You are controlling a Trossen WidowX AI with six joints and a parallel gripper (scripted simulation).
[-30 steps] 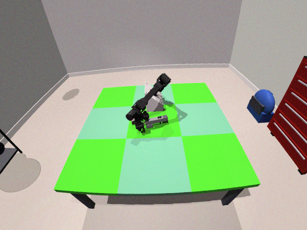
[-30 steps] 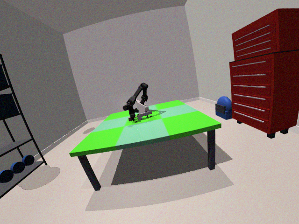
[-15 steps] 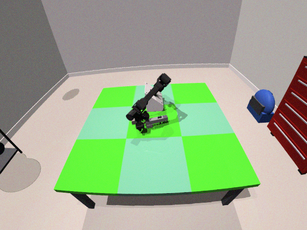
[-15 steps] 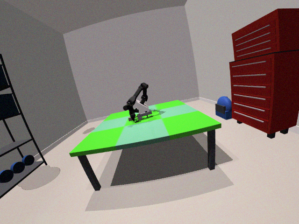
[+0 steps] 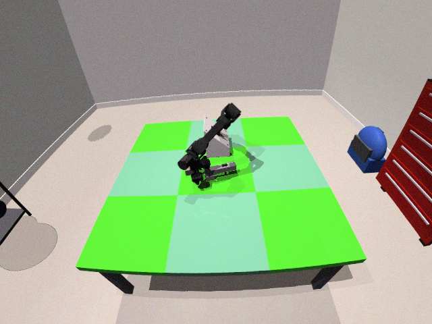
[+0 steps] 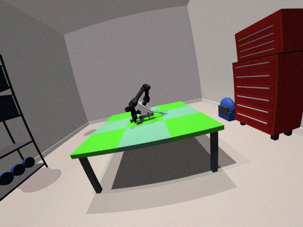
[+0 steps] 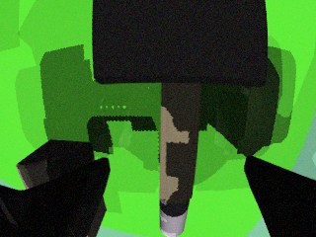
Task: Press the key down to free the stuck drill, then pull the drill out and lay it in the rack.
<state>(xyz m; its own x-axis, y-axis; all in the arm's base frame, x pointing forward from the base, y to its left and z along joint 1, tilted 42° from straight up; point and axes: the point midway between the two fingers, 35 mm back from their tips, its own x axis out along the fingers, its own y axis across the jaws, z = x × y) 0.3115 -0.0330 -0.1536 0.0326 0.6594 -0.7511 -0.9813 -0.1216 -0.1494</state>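
Observation:
My gripper is open and empty, pointing down low over the table. In the wrist view its dark fingers stand apart on either side of a brown and tan rod with a silver tip. The rod comes out from under a large black block; it looks like the drill, but I cannot be sure. A long grey block with dark notches lies just right of the gripper; it may be the rack. I cannot make out the key.
A light grey wedge-shaped block stands behind the long grey block, partly under my raised arm. All stand on a green and mint checkered table. A red tool cabinet stands off to the right.

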